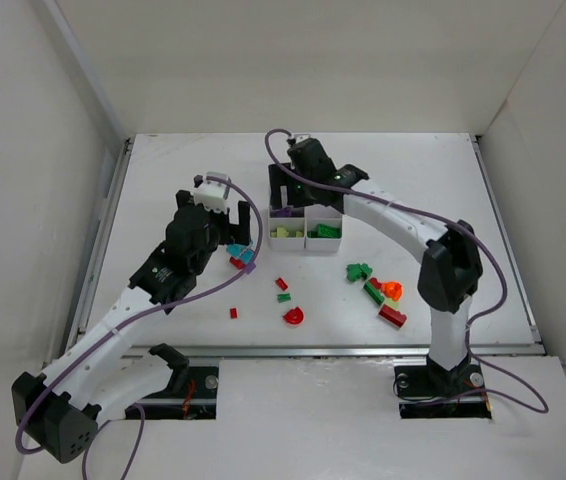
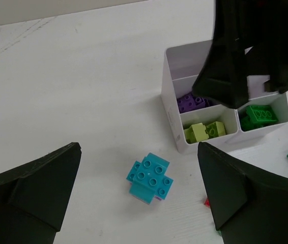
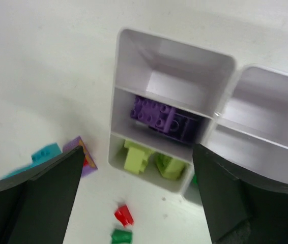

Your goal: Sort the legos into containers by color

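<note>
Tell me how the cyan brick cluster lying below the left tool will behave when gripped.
The cyan brick cluster looks like rigid moulded plastic, so it is probably stiff and light. Its flat sides suggest sliding, not rolling, if pushed. It seems stacked from several pieces, so a skewed squeeze might split it.

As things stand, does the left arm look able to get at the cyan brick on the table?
Probably yes: the left gripper hangs open right above the cyan brick, nothing covers it, and the tray stands apart to one side.
</note>
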`<state>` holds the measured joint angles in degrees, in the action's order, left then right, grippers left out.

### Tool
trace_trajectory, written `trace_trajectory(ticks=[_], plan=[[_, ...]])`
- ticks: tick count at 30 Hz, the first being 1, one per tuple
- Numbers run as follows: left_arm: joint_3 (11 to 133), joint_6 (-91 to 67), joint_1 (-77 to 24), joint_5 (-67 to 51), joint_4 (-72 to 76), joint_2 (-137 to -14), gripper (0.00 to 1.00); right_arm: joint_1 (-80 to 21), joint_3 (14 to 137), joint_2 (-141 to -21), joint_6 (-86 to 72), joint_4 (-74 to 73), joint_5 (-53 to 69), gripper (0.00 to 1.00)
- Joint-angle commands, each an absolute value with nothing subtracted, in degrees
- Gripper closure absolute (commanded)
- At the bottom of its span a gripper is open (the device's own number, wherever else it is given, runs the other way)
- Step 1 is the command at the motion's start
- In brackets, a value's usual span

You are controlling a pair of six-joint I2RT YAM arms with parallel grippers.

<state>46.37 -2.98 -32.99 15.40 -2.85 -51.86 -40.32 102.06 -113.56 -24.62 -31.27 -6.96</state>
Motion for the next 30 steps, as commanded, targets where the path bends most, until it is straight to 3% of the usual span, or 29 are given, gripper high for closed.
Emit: trace_trajectory(ticks=[1,2,4,8,13,14,18,28,30], plan=[[45.4,0.6,-32.9,13.0,0.0,-50.4,0.0,-40.7,101.4,-101.3,-17.3,-35.1,-10.0,0.06],[45.4,1.6,-32.9,12.5,1.1,-50.4,0.0,-39.8,100.3,-99.7,-15.3,-37.0,-10.0,0.01],[45.4,3.9,-32.9,11.7,2.3,-50.4,0.0,-37.1,96.3,-96.8,-14.2,-43.3,-8.9,0.0],[45.4,6.0,-32.9,7.6,4.3,-51.5,0.0,-33.9,89.1,-92.2,-12.6,-53.9,-5.3,0.0],[44.8,7.8,-32.9,5.5,5.5,-53.1,0.0,-33.9,86.9,-95.2,-12.6,-64.2,-6.7,0.01],[44.8,7.8,-32.9,4.6,5.5,-53.1,0.0,-33.9,86.9,-95.8,-12.6,-64.8,-7.9,0.03],[44.8,8.3,-32.9,4.0,6.1,-53.1,0.0,-33.3,86.3,-98.0,-11.4,-64.3,-9.6,0.41],[44.3,8.9,-32.9,5.7,6.1,-53.1,0.0,-30.9,81.7,-101.5,-6.9,-62.8,-10.7,0.38],[44.3,8.9,-32.9,5.7,6.1,-53.1,0.0,-30.4,80.1,-101.5,-6.3,-61.5,-11.2,0.43]])
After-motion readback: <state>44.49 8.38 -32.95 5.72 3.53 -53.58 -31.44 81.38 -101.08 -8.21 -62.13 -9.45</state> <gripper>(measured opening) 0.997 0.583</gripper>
